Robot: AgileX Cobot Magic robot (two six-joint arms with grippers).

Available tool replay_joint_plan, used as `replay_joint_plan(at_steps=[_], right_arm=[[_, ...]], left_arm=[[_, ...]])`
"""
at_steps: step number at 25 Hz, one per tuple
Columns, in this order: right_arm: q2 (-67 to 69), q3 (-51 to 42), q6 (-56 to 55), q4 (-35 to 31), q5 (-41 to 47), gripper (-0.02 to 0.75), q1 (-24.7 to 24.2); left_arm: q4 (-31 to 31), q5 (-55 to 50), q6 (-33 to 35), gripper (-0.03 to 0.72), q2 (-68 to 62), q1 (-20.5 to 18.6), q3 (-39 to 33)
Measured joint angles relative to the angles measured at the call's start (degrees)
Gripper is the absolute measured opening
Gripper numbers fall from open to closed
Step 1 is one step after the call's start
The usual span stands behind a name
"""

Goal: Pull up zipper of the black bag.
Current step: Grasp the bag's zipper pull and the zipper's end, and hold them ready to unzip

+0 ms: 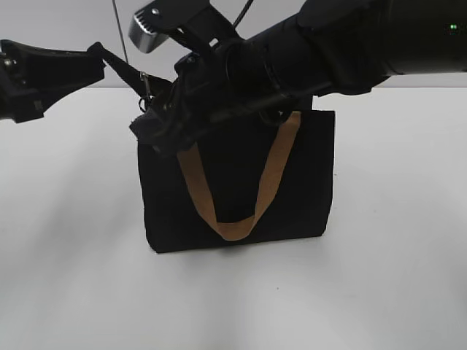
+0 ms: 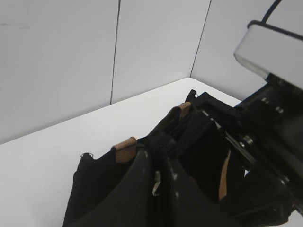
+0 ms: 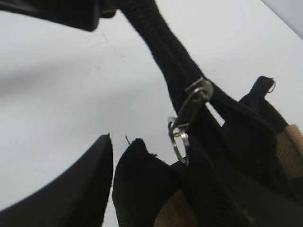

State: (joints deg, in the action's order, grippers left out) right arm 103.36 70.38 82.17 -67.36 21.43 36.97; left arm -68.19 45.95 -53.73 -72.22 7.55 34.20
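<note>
The black bag [image 1: 292, 189] stands upright on the white table. Its zipper runs off the top left corner as a taut black line, and the silvery pull and ring [image 1: 146, 86] hang from it. My left gripper [image 1: 101, 51] is shut on the end of that zip line, up and left of the bag; the left wrist view shows its fingers [image 2: 158, 161] pinched together on black tape. My right gripper [image 1: 157, 135] reaches across to the bag's top left corner. In the right wrist view one finger and the bag's frayed corner fill the jaws [image 3: 142, 146], just short of the pull [image 3: 191, 101]. The other finger is hidden.
A tan handle [image 1: 233, 230] hangs in a loop down the bag's front; the other [image 2: 125, 149] shows behind. The right arm and its wrist camera [image 2: 270, 47] crowd the space above the bag. The white table [image 1: 73, 277] lies all round, with grey walls [image 2: 57, 61] behind.
</note>
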Motion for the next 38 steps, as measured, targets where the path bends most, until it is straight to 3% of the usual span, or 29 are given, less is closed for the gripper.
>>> replay_joint_plan(at_steps=[7, 16, 26, 38], right_arm=[[0.0, 0.0, -0.9, 0.0, -0.7, 0.279, 0.0], [0.0, 0.0, -4.4, 0.0, -1.2, 0.008, 0.0], [-3.3, 0.0, -12.7, 1.4, -0.5, -0.001, -1.9], [-3.8, 0.4, -29.3, 13.0, 8.1, -0.001, -7.9]], left_arm=[[0.0, -0.4, 0.0, 0.024, 0.0, 0.0, 0.0], [0.0, -0.5, 0.0, 0.024, 0.0, 0.0, 0.0], [0.1, -0.6, 0.0, 0.024, 0.1, 0.0, 0.0], [-0.8, -6.4, 0.0, 0.023, 4.0, 0.1, -0.2]])
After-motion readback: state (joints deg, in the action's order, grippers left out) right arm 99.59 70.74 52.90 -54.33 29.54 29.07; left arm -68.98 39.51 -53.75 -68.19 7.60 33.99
